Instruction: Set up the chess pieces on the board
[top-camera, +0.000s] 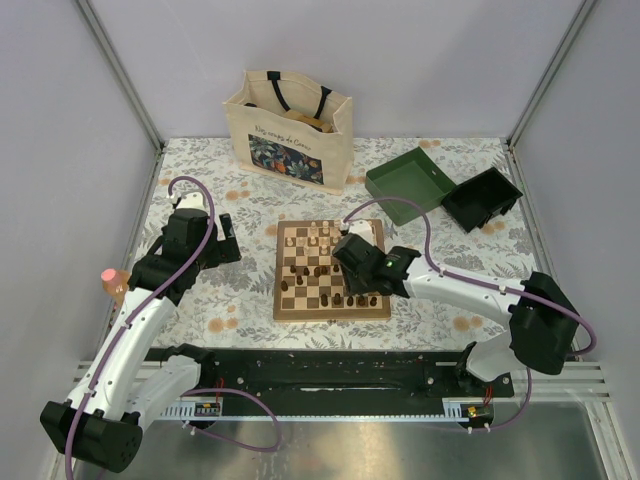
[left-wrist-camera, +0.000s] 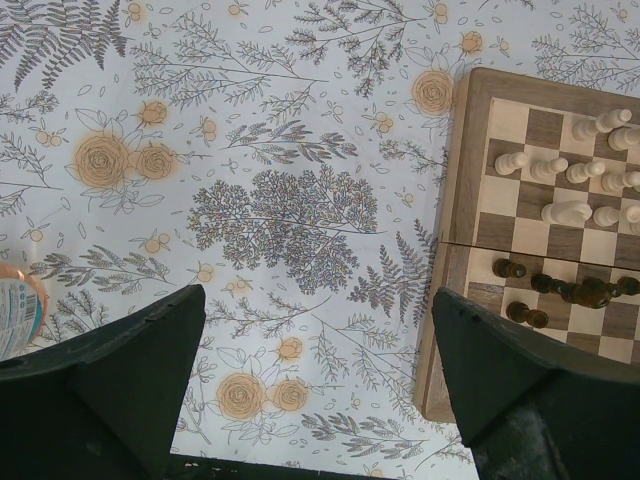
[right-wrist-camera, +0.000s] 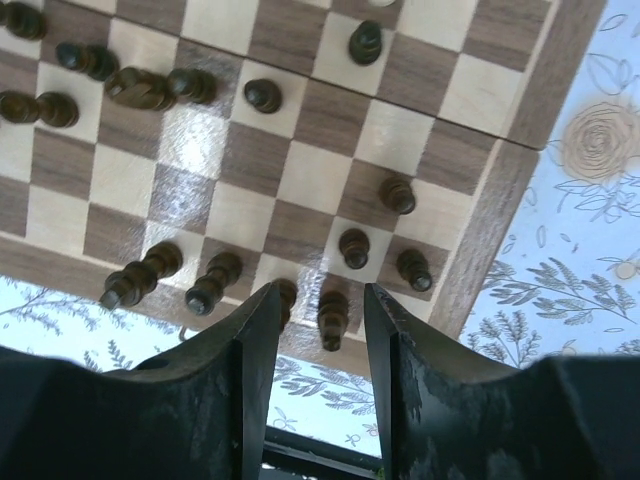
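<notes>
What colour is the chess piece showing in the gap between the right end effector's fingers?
The piece is dark brown, clearest in the right wrist view.

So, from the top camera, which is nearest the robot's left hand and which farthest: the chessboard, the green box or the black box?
From the left hand:
1. The chessboard, just to its right.
2. The green box, towards the back, beyond the board's far right corner.
3. The black box, farthest right, next to the green one.
</notes>
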